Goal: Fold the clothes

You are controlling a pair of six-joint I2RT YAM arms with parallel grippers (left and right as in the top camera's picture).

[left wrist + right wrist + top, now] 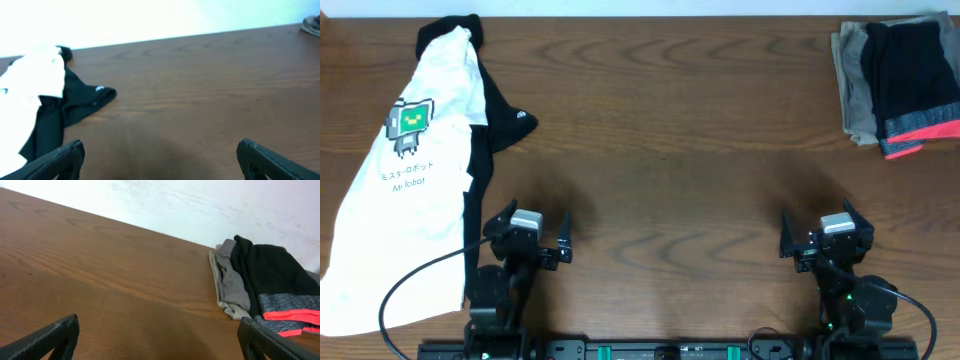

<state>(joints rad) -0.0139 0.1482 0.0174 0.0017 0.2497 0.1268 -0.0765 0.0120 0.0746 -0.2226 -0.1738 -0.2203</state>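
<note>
The clothes, black trousers [915,65] with a grey waistband edged in coral red, lie folded at the table's far right corner. The right wrist view also shows the trousers [270,275], ahead and to the right. My left gripper [533,228] stands open near the front edge, left of centre, with nothing between its fingers. In its own view the left gripper [160,157] has only bare wood between the jaws. My right gripper [818,228] is open at the front right, well short of the trousers. Its own view shows the right gripper [157,340] over bare wood too.
Grey-olive folded trousers [853,90] lie under the black ones, and the olive pair [232,287] shows at their left side. A white T-shirt with a green robot print [410,190] covers the left side, over another black garment [500,115]. Brown wooden table [670,130].
</note>
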